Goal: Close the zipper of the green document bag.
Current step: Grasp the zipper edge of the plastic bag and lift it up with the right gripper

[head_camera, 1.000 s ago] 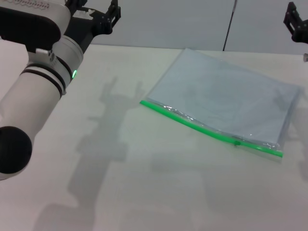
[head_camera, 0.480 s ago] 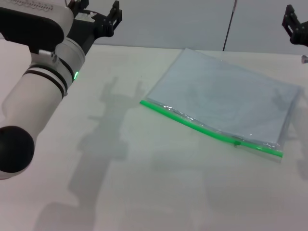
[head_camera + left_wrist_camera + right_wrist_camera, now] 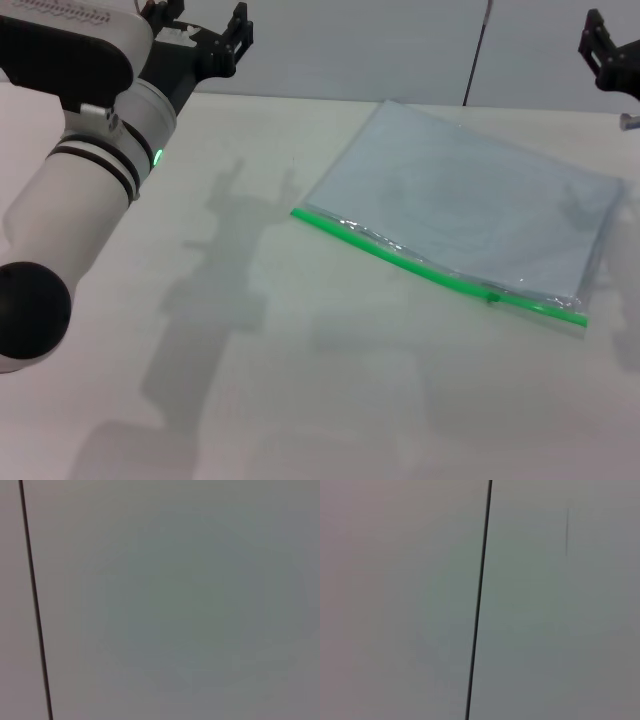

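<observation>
The green document bag (image 3: 470,195) lies flat on the white table, right of centre, translucent pale blue-grey. Its zipper (image 3: 400,260) is a bright green strip along the near long edge, and the tiny slider (image 3: 491,295) sits toward the strip's right end. My left gripper (image 3: 203,30) is raised at the far left, well away from the bag, with its black fingers spread open and nothing between them. My right gripper (image 3: 603,50) hangs at the top right edge above the bag's far corner, only partly in view. Neither wrist view shows the bag or any fingers.
The white table (image 3: 250,400) stretches in front of and left of the bag. A grey wall with a dark vertical seam (image 3: 477,50) stands behind it, and the same seam (image 3: 35,605) (image 3: 479,600) shows in both wrist views.
My right gripper has drifted slightly left at the top right edge. My left arm has barely moved. The bag has not moved.
</observation>
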`<state>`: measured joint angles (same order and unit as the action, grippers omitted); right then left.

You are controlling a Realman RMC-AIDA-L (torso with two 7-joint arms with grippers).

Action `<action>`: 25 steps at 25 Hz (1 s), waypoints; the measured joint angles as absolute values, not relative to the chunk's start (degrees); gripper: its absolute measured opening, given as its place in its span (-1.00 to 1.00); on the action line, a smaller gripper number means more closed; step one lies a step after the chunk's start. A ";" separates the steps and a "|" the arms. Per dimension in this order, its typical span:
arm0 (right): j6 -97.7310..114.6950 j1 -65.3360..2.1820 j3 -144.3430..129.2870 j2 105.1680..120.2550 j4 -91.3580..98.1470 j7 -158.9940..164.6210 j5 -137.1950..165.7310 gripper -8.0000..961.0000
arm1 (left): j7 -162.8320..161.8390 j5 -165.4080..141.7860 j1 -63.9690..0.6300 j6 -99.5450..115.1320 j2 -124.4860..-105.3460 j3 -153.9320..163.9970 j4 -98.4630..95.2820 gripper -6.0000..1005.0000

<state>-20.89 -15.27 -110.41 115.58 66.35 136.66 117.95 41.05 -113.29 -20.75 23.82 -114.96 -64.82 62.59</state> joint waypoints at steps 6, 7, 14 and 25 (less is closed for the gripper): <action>-20.81 -15.31 -110.44 115.53 66.35 136.66 117.85 0.44 | 41.05 -113.29 -20.75 23.82 -114.96 -64.86 62.58 0.48; -20.72 -15.30 -110.46 115.50 66.35 136.66 117.85 0.44 | 41.05 -113.29 -20.76 23.82 -114.96 -64.86 62.57 0.48; -10.42 -15.07 -109.41 114.98 68.55 136.66 117.95 0.44 | 41.05 -113.29 -20.80 23.82 -114.93 -64.86 61.95 0.48; 23.01 -8.33 -101.36 111.97 83.34 129.03 118.06 0.43 | 41.05 -113.27 -20.48 22.32 -114.72 -65.77 61.93 0.48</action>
<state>23.01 -8.33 -101.36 111.97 83.34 129.03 118.06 41.05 -113.27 -20.48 22.32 -114.72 -65.77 61.93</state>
